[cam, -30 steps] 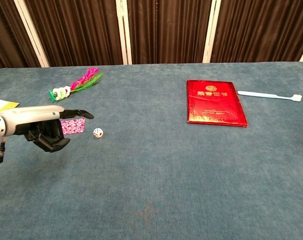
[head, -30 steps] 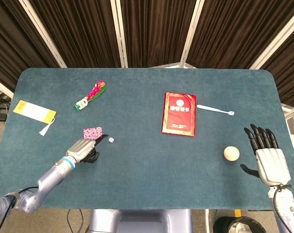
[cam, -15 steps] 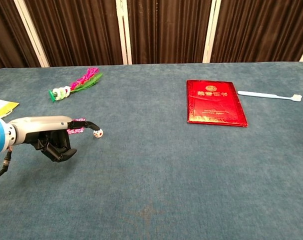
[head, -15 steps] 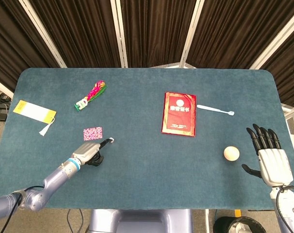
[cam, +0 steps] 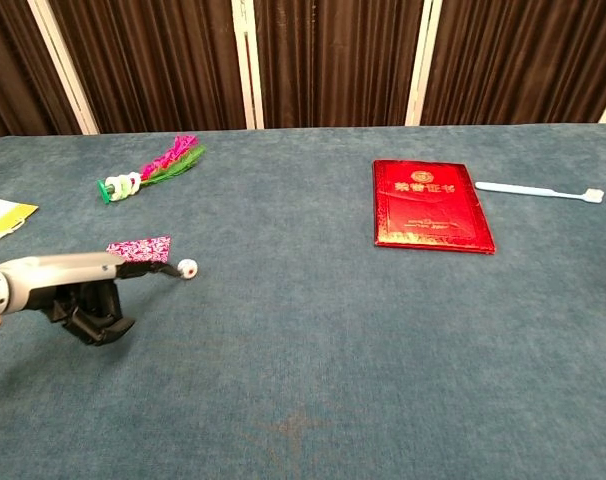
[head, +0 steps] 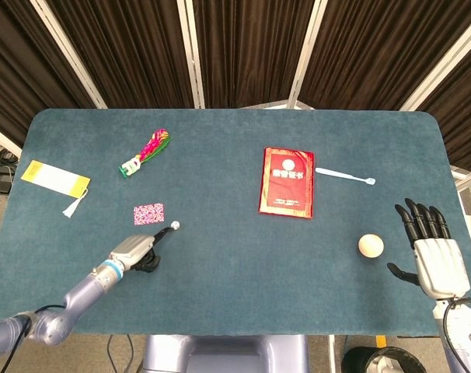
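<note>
My left hand (head: 134,252) (cam: 78,291) lies low over the table at the near left. One finger reaches out and the rest are curled under. That fingertip (cam: 163,270) touches a small white die (head: 174,226) (cam: 187,268); nothing is in the hand's grasp. A pink patterned card (head: 148,212) (cam: 140,248) lies just beyond the hand. At the near right edge my right hand (head: 430,249) is open and flat with fingers spread, a short way right of a cream ball (head: 370,245). The chest view does not show this hand.
A red booklet (head: 287,182) (cam: 430,216) lies right of centre, with a pale blue toothbrush (head: 344,176) (cam: 538,190) beside it. A pink and green feather toy (head: 146,151) (cam: 153,168) sits far left. A yellow tag (head: 55,177) (cam: 3,212) lies at the left edge.
My left hand has come down to the table, uncovering the pink card. The die has shifted slightly left and nearer with the fingertip. The right hand has barely moved.
</note>
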Available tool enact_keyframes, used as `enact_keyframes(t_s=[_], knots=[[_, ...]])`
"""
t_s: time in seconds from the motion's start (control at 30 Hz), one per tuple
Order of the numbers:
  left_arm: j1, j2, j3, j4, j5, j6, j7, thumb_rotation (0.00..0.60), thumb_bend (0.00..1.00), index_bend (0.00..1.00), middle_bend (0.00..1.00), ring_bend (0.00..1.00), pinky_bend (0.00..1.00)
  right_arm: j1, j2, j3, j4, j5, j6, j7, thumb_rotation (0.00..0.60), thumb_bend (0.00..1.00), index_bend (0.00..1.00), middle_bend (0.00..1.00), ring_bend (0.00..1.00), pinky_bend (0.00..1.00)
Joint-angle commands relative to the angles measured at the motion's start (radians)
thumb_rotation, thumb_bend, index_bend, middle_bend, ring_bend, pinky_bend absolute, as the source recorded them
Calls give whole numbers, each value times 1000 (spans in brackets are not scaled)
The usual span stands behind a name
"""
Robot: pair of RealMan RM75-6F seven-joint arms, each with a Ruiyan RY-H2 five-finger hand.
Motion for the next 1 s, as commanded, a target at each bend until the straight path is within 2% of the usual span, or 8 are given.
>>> enact_keyframes(t_s=[0.03, 0.3, 0.57, 0.6, 0.67, 0.7, 0.77, 1.0], knots=[[14, 12, 11, -9, 13, 7, -17, 600, 671, 0, 955, 947, 1000, 0, 1, 0, 0, -3, 1, 2, 600, 0, 0, 0, 0, 0], [80, 55, 19, -54, 106, 123, -83, 600, 670, 0, 955, 945, 1000, -2, 5, -3, -8, -16, 9, 5, 600, 0, 0, 0, 0, 0], [177, 174, -15, -150, 243, 403, -97, 600, 647, 0, 876, 861, 985, -3, 8, -8, -7, -32, 12, 19, 600, 0, 0, 0, 0, 0], [192, 186, -22, -159, 248, 446, -76, 600, 530, 0, 780, 756, 890, -3, 9, -9, -6, -33, 12, 22, 600, 0, 0, 0, 0, 0], [225, 203, -36, -168, 261, 536, -29, 600, 217, 0, 478, 409, 479, -3, 11, -9, -4, -35, 12, 27, 600, 0, 0, 0, 0, 0], [248, 211, -42, -167, 271, 594, -3, 600, 69, 0, 256, 192, 212, -3, 11, -10, -3, -38, 13, 30, 600, 0, 0, 0, 0, 0], [275, 224, -44, -167, 271, 647, 27, 600, 1, 0, 48, 15, 12, -3, 11, -9, -2, -41, 15, 32, 600, 0, 0, 0, 0, 0], [414, 320, -22, -237, 224, 830, 169, 600, 0, 0, 0, 0, 0, 4, 7, -7, 11, -42, 9, 44, 600, 0, 0, 0, 0, 0]])
